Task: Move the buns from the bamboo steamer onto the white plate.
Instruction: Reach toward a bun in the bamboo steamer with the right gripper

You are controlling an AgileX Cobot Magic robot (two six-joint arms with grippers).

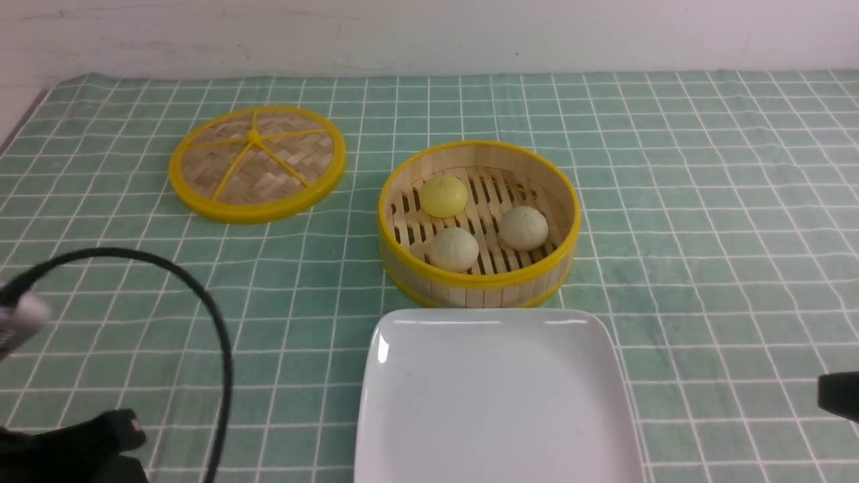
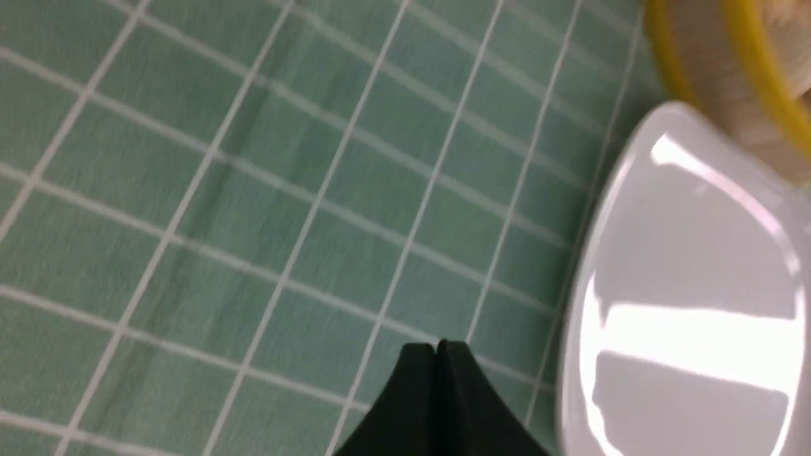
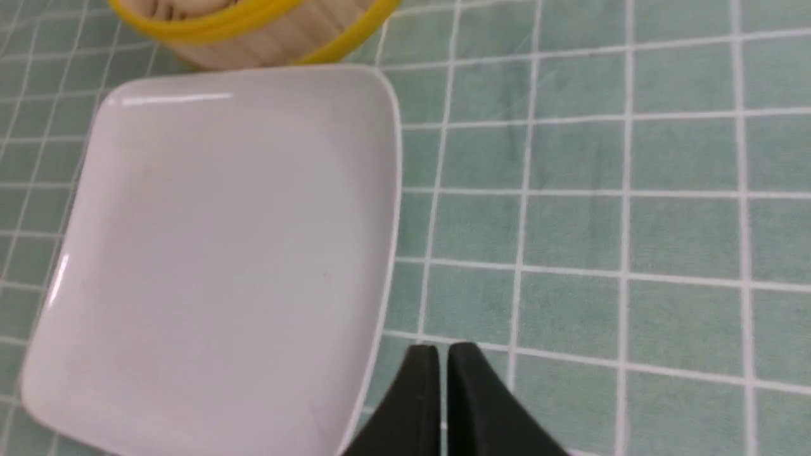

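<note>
The bamboo steamer (image 1: 537,278) stands mid-table with all three buns inside: a smooth yellow bun (image 1: 443,196) at the back left, a pleated beige bun (image 1: 453,249) in front and another beige bun (image 1: 523,228) to the right. The white plate (image 1: 496,396) lies bare just in front of the steamer, almost touching it. My left gripper (image 2: 437,347) is shut and empty, low over the cloth to the left of the plate (image 2: 690,285). My right gripper (image 3: 442,348) is shut and empty over the cloth just right of the plate (image 3: 222,240).
The woven steamer lid (image 1: 257,163) with yellow rim and spokes lies flat at the back left. A black cable (image 1: 215,322) loops up from my left arm at the front left. A green checked cloth (image 1: 704,201) covers the table, and a white wall stands behind it.
</note>
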